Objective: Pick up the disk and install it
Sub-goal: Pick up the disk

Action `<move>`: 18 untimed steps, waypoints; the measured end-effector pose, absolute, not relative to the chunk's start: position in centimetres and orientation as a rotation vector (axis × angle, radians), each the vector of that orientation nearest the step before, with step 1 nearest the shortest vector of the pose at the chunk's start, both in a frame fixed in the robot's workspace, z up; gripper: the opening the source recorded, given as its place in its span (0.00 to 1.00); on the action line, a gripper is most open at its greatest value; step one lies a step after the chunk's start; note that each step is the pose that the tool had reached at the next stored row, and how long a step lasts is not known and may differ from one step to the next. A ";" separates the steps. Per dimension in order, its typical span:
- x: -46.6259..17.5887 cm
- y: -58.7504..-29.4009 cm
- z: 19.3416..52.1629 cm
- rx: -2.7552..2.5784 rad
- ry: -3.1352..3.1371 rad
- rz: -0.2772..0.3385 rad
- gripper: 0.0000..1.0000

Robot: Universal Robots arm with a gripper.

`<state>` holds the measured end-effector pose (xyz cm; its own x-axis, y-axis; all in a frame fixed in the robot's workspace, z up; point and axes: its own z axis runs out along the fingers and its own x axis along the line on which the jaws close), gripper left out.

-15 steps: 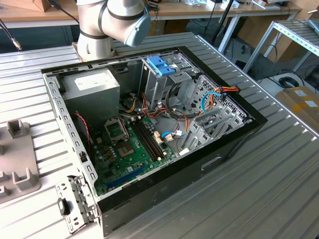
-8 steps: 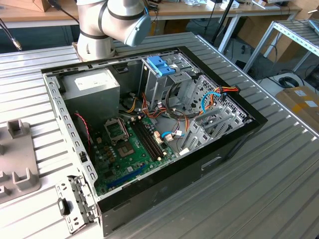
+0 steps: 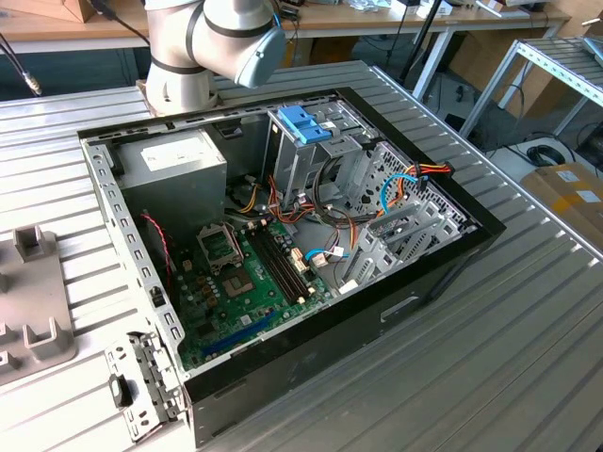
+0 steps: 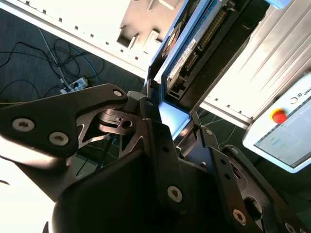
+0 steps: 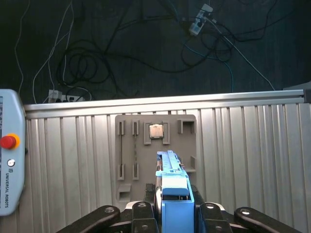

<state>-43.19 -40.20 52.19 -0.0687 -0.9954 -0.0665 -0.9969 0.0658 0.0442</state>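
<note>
Pinching one disk [image 5: 170,174] (blue-framed), one gripper [image 5: 174,208].

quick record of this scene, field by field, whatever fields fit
gripper: shut on the disk, seen in both wrist views
disk: blue-framed, held edge-on over the grey tray
grey tray: lies on the slatted metal table
chip: small square, sits in one pocket of the tray
computer case: open on the table in the exterior view
blue bracket: on top of the metal cage inside the case
status: disk picked up, not yet installed
</note>
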 end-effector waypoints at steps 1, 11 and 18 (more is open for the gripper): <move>-43.1 -40.2 52.2 -2.131 2.280 0.121 0.37; -42.6 -40.2 52.2 -2.131 2.280 0.121 0.37; -42.1 -40.2 52.2 -2.131 2.280 0.121 0.37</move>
<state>-42.06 -40.20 52.19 -0.0687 -0.9954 -0.0664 -0.9968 0.0658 0.0443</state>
